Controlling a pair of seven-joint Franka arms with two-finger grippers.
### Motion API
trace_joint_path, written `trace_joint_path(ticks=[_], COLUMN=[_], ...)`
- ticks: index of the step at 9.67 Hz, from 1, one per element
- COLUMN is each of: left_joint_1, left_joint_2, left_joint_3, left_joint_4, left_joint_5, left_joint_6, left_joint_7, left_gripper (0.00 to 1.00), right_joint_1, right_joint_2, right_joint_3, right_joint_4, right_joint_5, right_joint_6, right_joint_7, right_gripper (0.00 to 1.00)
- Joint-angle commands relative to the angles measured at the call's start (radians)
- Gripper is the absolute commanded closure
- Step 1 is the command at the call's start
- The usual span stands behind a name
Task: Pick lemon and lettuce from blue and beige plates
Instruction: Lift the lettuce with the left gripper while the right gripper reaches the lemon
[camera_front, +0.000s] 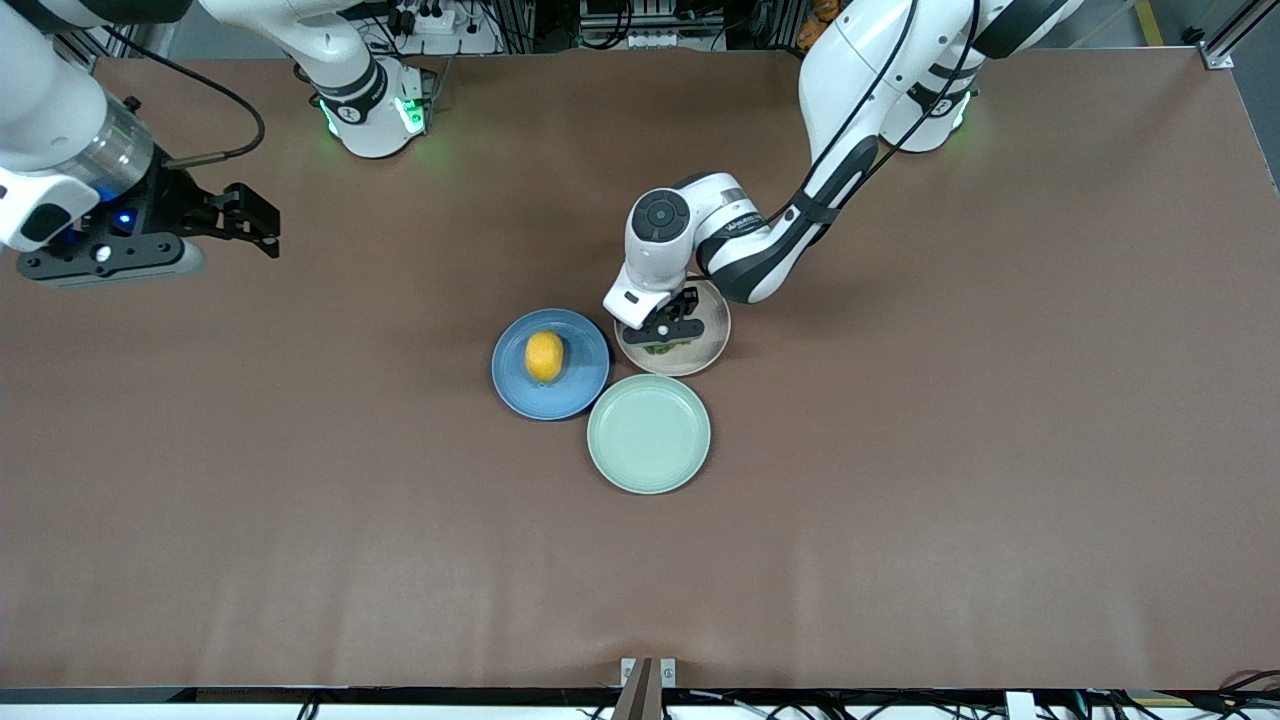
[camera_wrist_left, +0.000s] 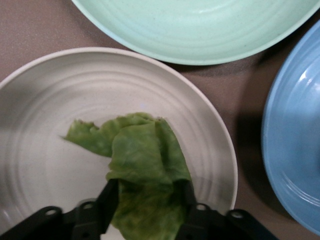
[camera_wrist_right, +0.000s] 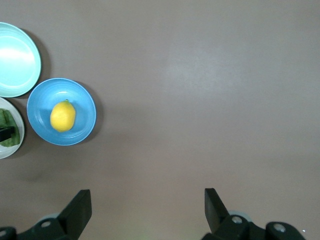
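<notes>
At the right arm's end of the table, well apart from the blue plate (camera_front: 551, 363), the right gripper (camera_front: 262, 222) hangs over bare tabletop (camera_front: 300, 500) with its jaws spread wide and nothing between them; this arm is moving. On the blue plate sits the lemon (camera_front: 544, 356), about at its centre, its long axis running roughly from the robots' bases toward the front camera. In the right wrist view the lemon (camera_wrist_right: 63, 116) shows well away from the spread fingers (camera_wrist_right: 80, 210), so that arm would have a long reach to the blue plate. Touching or nearly touching the blue plate, toward the left arm's end, lies the beige plate (camera_front: 712, 340), and just nearer the front camera than both lies the mint-green plate (camera_front: 649, 433), which holds nothing. Over the beige plate, low down, is the left gripper (camera_front: 662, 343), and the left wrist view shows the lettuce (camera_wrist_left: 140, 170) lying on the beige plate (camera_wrist_left: 40, 130) with one end already between the two dark fingers (camera_wrist_left: 107, 200). The leaf's long axis runs straight out from the jaws, so it lies ahead of them and not to one side. The fingers stand on either side of the leaf and seem to press its edges; I judge them pinching it or nearly so. The leaf rests on the plate, not yet lifted. Of the two arms, the left is by far the nearer to both plates.
</notes>
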Motion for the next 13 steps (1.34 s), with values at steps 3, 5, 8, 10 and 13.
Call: trace_joint_path(ticks=[3, 5, 8, 10, 13], left_joint_1=[-0.007, -0.005, 0.009, 0.016, 0.088], left_joint_2=[0.011, -0.003, -0.076, -0.151, -0.201], left_joint_3=[0.003, 0.003, 0.000, 0.000, -0.003], left_joint_4=[0.015, 0.016, 0.017, 0.017, 0.019], left_joint_5=[0.026, 0.024, 0.024, 0.016, 0.015], left_joint_6=[0.007, 0.000, -0.084, -0.163, -0.181], left_joint_7=[-0.039, -0.038, -0.033, -0.023, -0.009], left_gripper=[1.00, 1.00, 1.00, 1.00, 1.00], right_joint_1=[0.057, 0.091, 0.166, 0.192, 0.202], right_joint_2=[0.017, 0.046, 0.106, 0.121, 0.123], right_joint_3=[-0.007, -0.007, -0.007, -0.005, -0.007], right_joint_4=[0.008, 0.008, 0.005, -0.030, -0.102], right_joint_5=[0.039, 0.043, 0.043, 0.048, 0.094], right_joint_6=[0.010, 0.030, 0.079, 0.131, 0.229], right_joint_7=[0.123, 0.190, 0.301, 0.328, 0.387], right_gripper=[0.00, 0.00, 0.00, 0.00, 0.00])
